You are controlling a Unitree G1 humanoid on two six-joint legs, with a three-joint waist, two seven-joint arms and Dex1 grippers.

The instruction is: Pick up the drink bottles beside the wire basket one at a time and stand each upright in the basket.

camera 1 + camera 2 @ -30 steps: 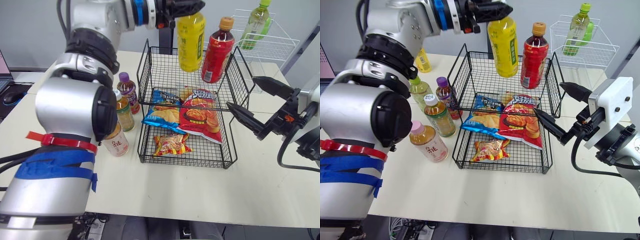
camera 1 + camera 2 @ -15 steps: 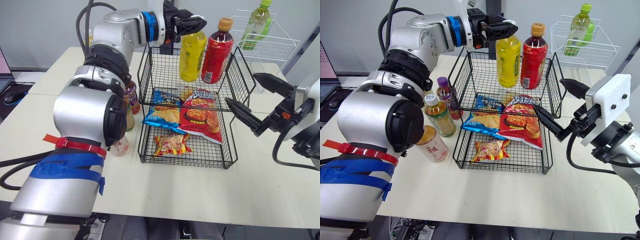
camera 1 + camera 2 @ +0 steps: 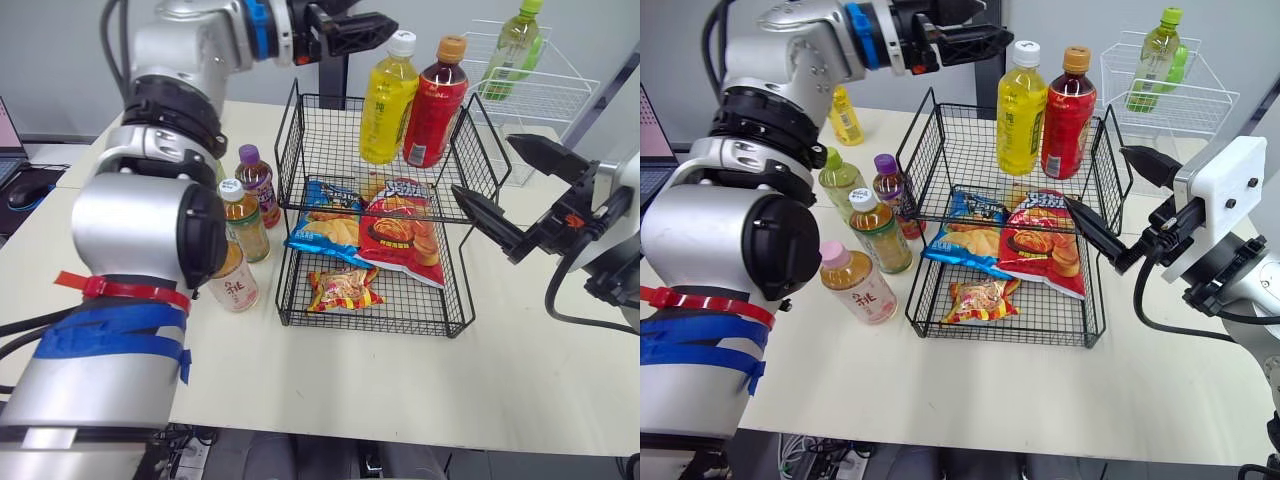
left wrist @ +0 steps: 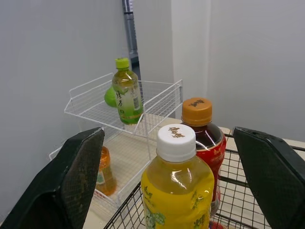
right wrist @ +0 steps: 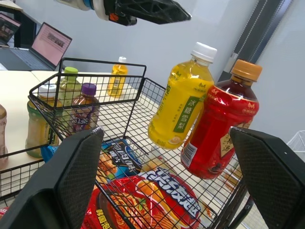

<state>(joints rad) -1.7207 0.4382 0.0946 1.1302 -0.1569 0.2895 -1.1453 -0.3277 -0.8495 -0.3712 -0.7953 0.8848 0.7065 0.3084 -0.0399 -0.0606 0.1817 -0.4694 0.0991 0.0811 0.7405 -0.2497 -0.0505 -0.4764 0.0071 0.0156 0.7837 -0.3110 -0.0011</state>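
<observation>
A yellow drink bottle (image 3: 387,100) with a white cap stands in the upper tier of the black wire basket (image 3: 300,130), leaning lightly against a red bottle (image 3: 433,103) with an orange cap. My left gripper (image 3: 375,25) hovers open just left of and level with the yellow bottle's cap, holding nothing. Left of the basket stand a purple-capped bottle (image 3: 257,183), a white-capped tea bottle (image 3: 243,218), a pink-capped bottle (image 3: 232,283) and a green-capped bottle (image 3: 840,178). My right gripper (image 3: 483,167) is open and empty beside the basket's right wall.
Snack bags lie on the basket's lower levels: a blue one (image 3: 325,228), a red one (image 3: 400,235) and a small one (image 3: 343,288). A white wire rack (image 3: 545,95) with a green bottle (image 3: 515,45) stands at the back right. A small yellow bottle (image 3: 846,117) stands far left.
My left gripper set the yellow bottle down in the upper tier beside the red one, opened, and drew back to the left. The right gripper has barely moved.
</observation>
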